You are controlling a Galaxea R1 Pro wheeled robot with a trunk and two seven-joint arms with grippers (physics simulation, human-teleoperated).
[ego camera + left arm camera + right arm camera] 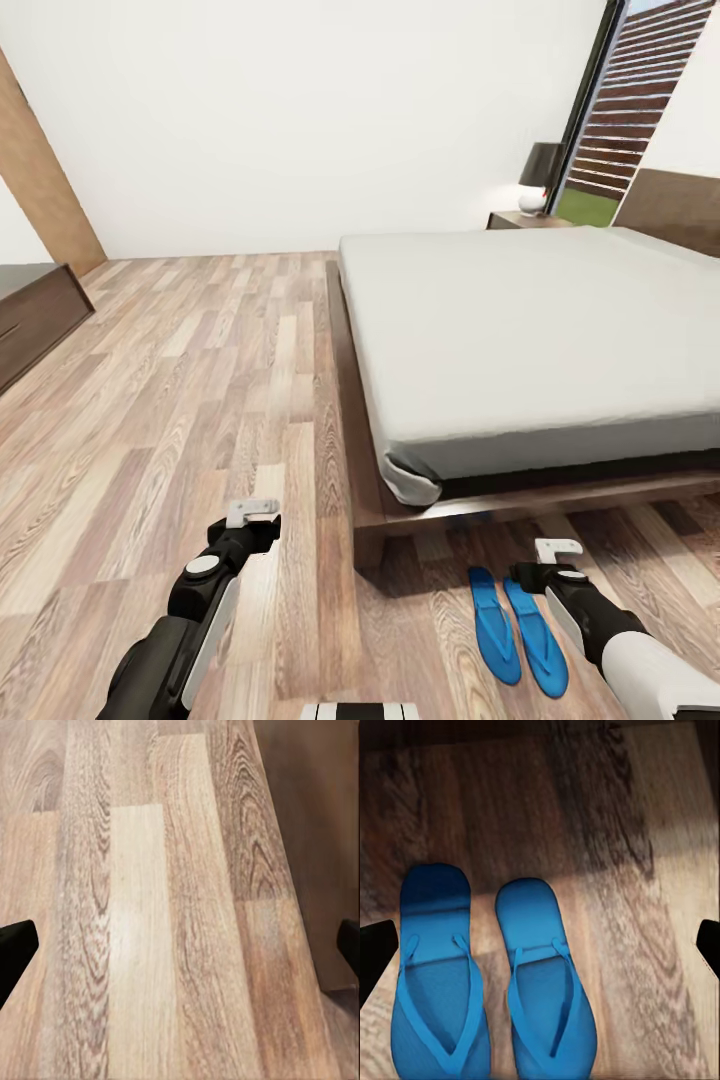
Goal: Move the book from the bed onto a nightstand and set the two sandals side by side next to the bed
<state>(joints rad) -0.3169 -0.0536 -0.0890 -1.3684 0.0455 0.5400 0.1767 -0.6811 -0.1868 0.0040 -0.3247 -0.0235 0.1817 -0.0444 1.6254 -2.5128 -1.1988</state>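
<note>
Both flat bright blue sandals (491, 982) sit paired by the low dark-framed bed (520, 330); right gripper (540, 945) spread empty above, left gripper (180, 945) also agape, so dropping could knock them askew

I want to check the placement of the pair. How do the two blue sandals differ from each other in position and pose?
In the head view, the left sandal lies a little farther from the right gripper than the right sandal, which sits just beside that arm. The left sandal also reaches slightly nearer the bed; the right one is set slightly back. Both are bright blue, flat on the floor, straps up, side by side, roughly parallel.
</note>
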